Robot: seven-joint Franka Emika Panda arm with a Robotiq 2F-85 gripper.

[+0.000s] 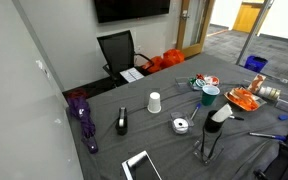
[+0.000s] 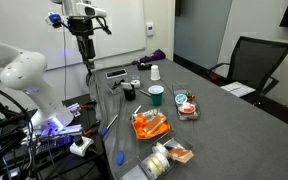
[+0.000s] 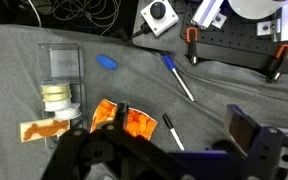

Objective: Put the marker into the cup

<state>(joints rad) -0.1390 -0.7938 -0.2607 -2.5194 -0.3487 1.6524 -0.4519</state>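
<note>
The arm is rising tall at the edge of the bench [image 2: 234,135], with its wrist pointing straight down and the claw [image 2: 88,64] hanging well above the surface. In the wrist view its fingers are sitting spread apart, gripping nothing. The marker [image 2: 109,124] is lying flat on the bench near the arm's base, apart from the cup [image 2: 156,95], which is standing upright.

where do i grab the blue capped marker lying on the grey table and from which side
Grip the marker at mid-barrel, coming straight down from above with the jaws set across its thin width. It lies flat and diagonal on the table, with bare surface along both long sides, so the jaws have room to close there.
</note>
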